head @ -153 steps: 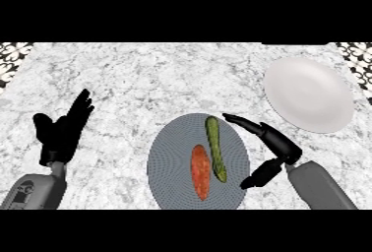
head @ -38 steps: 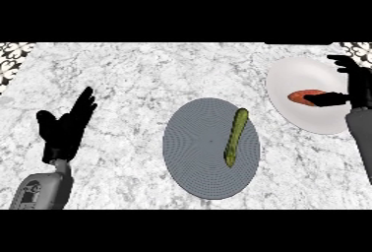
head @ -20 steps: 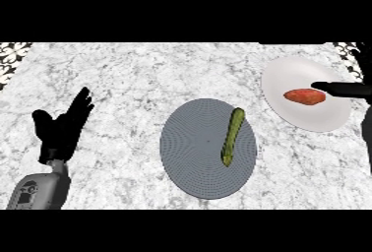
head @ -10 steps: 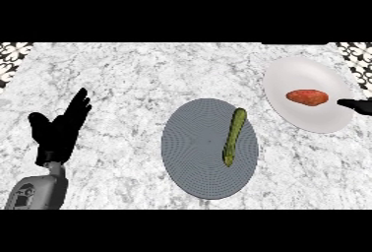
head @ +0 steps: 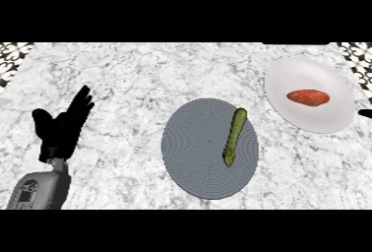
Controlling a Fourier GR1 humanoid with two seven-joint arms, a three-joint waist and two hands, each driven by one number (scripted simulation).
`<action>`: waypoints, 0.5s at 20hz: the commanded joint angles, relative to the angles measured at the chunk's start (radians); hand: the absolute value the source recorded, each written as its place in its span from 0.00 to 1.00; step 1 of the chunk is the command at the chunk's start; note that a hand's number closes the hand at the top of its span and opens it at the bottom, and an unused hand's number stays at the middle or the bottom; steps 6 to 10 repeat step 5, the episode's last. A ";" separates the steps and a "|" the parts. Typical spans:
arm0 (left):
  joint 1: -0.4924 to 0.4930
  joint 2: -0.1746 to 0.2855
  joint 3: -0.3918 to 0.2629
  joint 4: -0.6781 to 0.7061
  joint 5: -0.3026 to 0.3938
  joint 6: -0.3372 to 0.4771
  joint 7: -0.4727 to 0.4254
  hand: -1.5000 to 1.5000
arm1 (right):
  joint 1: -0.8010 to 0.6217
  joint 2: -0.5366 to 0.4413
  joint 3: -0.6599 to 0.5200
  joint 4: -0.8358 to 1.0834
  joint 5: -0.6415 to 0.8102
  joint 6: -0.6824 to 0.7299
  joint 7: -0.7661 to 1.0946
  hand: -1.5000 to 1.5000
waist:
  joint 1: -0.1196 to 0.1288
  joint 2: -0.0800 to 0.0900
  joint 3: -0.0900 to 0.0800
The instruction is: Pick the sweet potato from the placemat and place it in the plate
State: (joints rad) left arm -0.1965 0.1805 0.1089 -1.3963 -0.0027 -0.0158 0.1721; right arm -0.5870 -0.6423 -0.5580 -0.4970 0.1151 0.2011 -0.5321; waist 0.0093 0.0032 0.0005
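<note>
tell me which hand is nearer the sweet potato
Right. Only a sliver of the right hand shows at the view's right edge, just beyond the plate holding the sweet potato; the left hand rests open far left, past the placemat.

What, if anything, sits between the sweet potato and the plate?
Nothing visible does: the sweet potato already lies in the white plate. The long green vegetable lies apart, on the grey placemat.

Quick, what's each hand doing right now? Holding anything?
Left hand: open, holding nothing, resting at the view's left.
Right hand: only a sliver shows at the right edge; cannot be told.
</note>
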 commanded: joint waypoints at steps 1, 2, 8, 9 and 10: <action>0.031 0.003 -0.006 -0.054 -0.009 0.000 0.023 0.50 | -0.014 -0.031 0.028 0.081 0.024 -0.022 -0.050 0.00 | 0.005 0.001 0.001; 0.010 -0.012 -0.012 -0.038 -0.021 0.019 0.033 0.50 | 0.008 -0.049 0.013 0.021 -0.021 0.016 0.009 0.00 | -0.003 -0.002 0.000; 0.029 -0.011 0.009 0.021 0.002 -0.011 -0.048 0.50 | 0.024 -0.075 0.021 0.127 0.015 0.007 -0.071 0.00 | 0.002 0.002 0.001; 0.029 -0.011 0.009 0.021 0.002 -0.011 -0.048 0.50 | 0.024 -0.075 0.021 0.127 0.015 0.007 -0.071 0.00 | 0.002 0.002 0.001; 0.029 -0.011 0.009 0.021 0.002 -0.011 -0.048 0.50 | 0.024 -0.075 0.021 0.127 0.015 0.007 -0.071 0.00 | 0.002 0.002 0.001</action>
